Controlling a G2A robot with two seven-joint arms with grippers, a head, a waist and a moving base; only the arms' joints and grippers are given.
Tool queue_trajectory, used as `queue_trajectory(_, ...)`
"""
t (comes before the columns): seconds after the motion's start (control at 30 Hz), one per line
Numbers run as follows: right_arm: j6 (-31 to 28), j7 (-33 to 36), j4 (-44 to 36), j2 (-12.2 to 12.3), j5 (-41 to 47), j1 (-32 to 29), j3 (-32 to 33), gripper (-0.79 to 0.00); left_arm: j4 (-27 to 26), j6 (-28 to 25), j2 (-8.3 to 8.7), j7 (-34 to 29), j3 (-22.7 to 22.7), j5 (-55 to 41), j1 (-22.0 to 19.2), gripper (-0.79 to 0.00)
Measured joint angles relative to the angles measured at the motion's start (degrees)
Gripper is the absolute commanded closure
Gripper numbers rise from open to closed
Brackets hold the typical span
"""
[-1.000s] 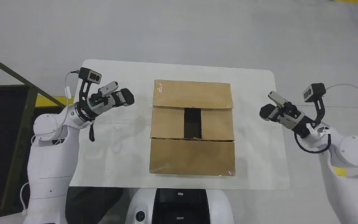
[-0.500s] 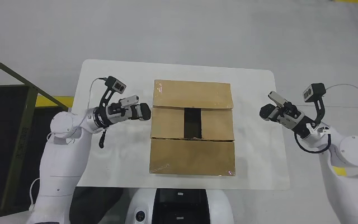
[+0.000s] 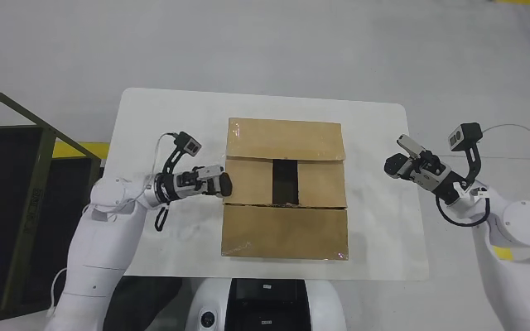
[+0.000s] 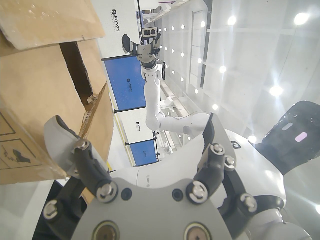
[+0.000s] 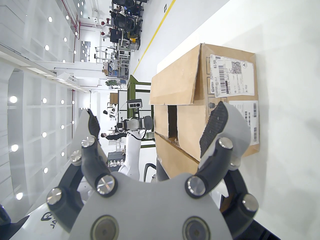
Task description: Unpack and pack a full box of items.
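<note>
A brown cardboard box (image 3: 284, 189) stands in the middle of the white table (image 3: 174, 124). Its flaps lie nearly flat, leaving a dark slot (image 3: 284, 182) at the centre. My left gripper (image 3: 222, 184) is open, level with the box's left edge near the top, one finger (image 4: 58, 136) close against the cardboard (image 4: 37, 93). My right gripper (image 3: 394, 165) hovers open, apart from the box's right side (image 5: 225, 76), where printed labels (image 5: 231, 76) are stuck. The box's contents are hidden.
A dark green metal frame (image 3: 37, 132) stands off the table's left edge. White table surface lies open to the left and right of the box and along the near edge.
My left arm has swung in from the far left of the table to the box's left edge. The right arm and the box have stayed put.
</note>
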Motion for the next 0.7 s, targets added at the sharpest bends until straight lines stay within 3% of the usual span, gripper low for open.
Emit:
queue_trajectory(0.37, 0.0, 0.0, 0.0, 0.0, 0.0, 0.0, 0.0, -0.785, 4.94, -2.78, -0.36, 7.06, 4.01, 4.55, -5.26, -0.785)
queue_trajectory(0.7, 0.0, 0.0, 0.0, 0.0, 0.0, 0.0, 0.0, -0.785, 8.06, -2.19, -0.24, 8.54, 4.28, 3.29, -7.77, -0.785)
